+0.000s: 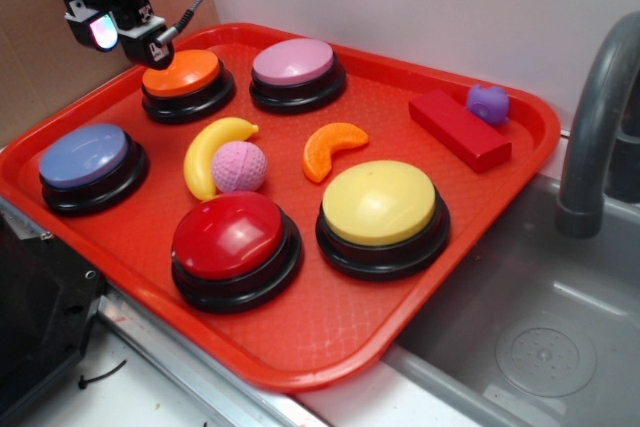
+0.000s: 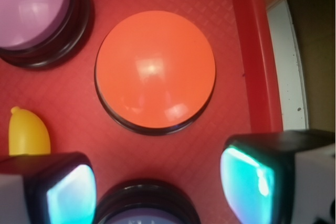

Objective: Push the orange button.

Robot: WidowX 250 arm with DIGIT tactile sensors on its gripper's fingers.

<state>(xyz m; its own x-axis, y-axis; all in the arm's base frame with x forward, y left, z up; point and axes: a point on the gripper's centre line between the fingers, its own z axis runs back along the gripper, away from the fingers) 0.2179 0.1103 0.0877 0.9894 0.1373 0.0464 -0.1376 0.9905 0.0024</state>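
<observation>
Wrist | orange button (image 2: 155, 69) glossy round dome | tray (image 2: 210, 145) red, textured

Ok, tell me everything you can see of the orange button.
The orange button is a round push button with a glossy, domed orange cap on a black base. It sits upright near the tray's back left edge, beside the pink button, with the banana toy in front. Nothing touches its cap. The pincer hangs above it, fingers apart.
</observation>
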